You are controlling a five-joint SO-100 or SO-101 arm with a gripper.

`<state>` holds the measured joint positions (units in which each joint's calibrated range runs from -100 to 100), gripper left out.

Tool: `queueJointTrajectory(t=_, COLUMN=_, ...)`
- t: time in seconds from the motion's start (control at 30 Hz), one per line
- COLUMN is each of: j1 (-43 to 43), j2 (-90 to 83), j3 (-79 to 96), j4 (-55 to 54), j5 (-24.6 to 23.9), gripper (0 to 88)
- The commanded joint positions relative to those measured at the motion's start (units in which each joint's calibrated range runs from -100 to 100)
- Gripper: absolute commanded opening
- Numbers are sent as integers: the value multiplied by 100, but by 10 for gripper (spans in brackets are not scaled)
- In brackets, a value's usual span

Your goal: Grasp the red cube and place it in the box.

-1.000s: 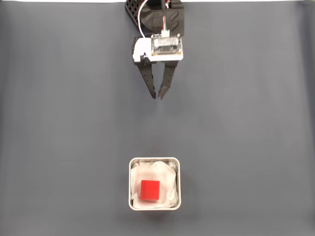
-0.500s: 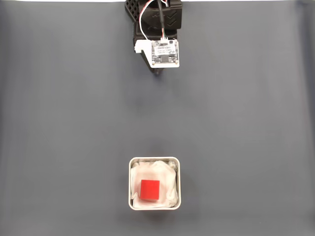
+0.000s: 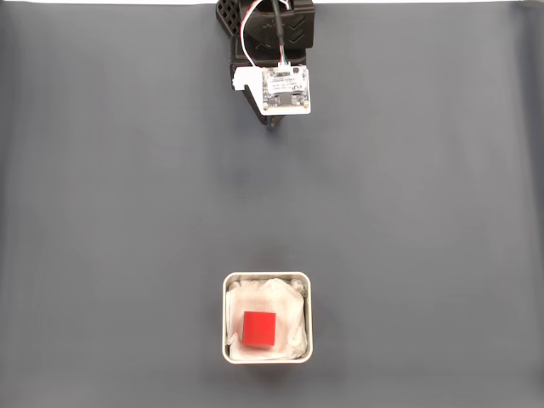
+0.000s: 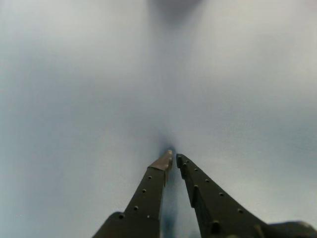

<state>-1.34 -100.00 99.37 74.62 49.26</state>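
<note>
Fixed view shows the red cube resting inside the box near the worktop's bottom edge, well apart from the gripper, whose empty jaws are nearly clenched at the top edge.

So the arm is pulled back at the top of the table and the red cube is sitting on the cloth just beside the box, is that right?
Not quite. The arm is pulled back at the top, but the fixed view shows the red cube inside the box, resting on its white lining, not beside it.
</note>
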Motion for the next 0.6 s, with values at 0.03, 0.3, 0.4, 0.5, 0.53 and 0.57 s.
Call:
queueJointTrajectory(t=0.03, j1=13, j2=0, j3=45, j4=128, j5=-49, gripper=0)
queueJointTrajectory(t=0.3, j1=13, j2=0, j3=45, j4=128, j5=-24, gripper=0)
queueJointTrajectory(t=0.4, j1=6, j2=0, j3=45, j4=128, j5=-24, gripper=0)
queueJointTrajectory(t=0.5, j1=6, j2=0, j3=45, j4=128, j5=-24, gripper=0)
queueJointTrajectory(t=0.53, j1=6, j2=0, j3=45, j4=128, j5=-24, gripper=0)
queueJointTrajectory(t=0.57, j1=6, j2=0, j3=45, j4=128, j5=-24, gripper=0)
